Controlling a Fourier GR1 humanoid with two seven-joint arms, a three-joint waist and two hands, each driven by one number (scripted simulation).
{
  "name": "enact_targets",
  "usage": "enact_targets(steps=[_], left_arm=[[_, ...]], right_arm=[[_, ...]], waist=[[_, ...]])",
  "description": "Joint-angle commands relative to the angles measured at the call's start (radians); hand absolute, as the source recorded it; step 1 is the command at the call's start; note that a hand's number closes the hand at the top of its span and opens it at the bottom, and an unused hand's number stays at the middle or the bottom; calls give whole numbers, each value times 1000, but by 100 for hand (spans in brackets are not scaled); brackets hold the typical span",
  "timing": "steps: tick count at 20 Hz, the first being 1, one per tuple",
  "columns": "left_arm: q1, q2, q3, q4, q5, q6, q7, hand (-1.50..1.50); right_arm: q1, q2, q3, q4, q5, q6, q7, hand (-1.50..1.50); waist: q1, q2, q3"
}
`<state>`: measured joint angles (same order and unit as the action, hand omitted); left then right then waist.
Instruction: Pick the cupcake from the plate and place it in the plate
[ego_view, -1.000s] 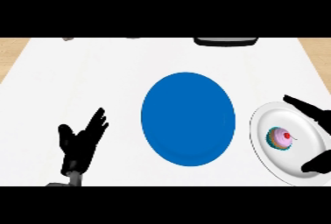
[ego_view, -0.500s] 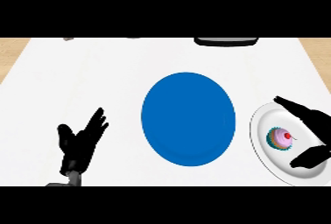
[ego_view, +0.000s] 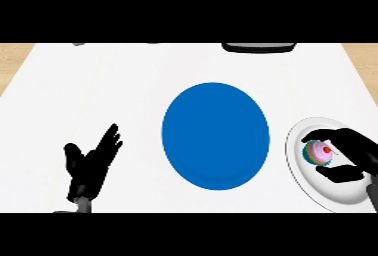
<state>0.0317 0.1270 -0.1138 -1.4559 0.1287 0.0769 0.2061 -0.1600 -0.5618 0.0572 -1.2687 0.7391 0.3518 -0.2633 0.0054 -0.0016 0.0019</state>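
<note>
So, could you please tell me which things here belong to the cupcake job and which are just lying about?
Part of the job:
cupcake
white plate under it
blue plate
right robot hand, curling around the cupcake

Just lying about:
dark object at the counter's far edge
left robot hand, resting open

Smooth, matt surfaces on a pale counter

The counter (ego_view: 88, 90) looks plain white, smooth and matt, with a strip of light wood grain showing at the upper left and upper right corners of the frame. The blue plate (ego_view: 215, 135) at the centre is an even, flat colour with no shine, like matt plastic or glazed ware; which, I cannot tell. The white plate (ego_view: 325, 187) at lower right looks smooth with a soft grey rim line. The cupcake (ego_view: 320, 152) shows pink, soft-looking icing. Each robot hand (ego_view: 90, 166) is matt black.
</note>
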Motion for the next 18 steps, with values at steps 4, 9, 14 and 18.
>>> enact_targets(steps=[4,9,14,18], left_arm=[[-34,13,76,84,35,-62,-15,0],[22,-38,8,19,-33,-11,-4,0],[15,-5,30,8,-11,-32,23,0],[-2,-10,28,15,-14,-27,27,0]], right_arm=[[21,55,3,-22,101,-75,-20,150],[-15,20,-84,54,95,-153,-151,150],[49,427,117,-217,182,-284,226,150],[25,552,220,-243,238,-384,353,150]], waist=[[-6,1,-2],[-4,2,-2],[-13,-14,-6],[11,-24,-8]])
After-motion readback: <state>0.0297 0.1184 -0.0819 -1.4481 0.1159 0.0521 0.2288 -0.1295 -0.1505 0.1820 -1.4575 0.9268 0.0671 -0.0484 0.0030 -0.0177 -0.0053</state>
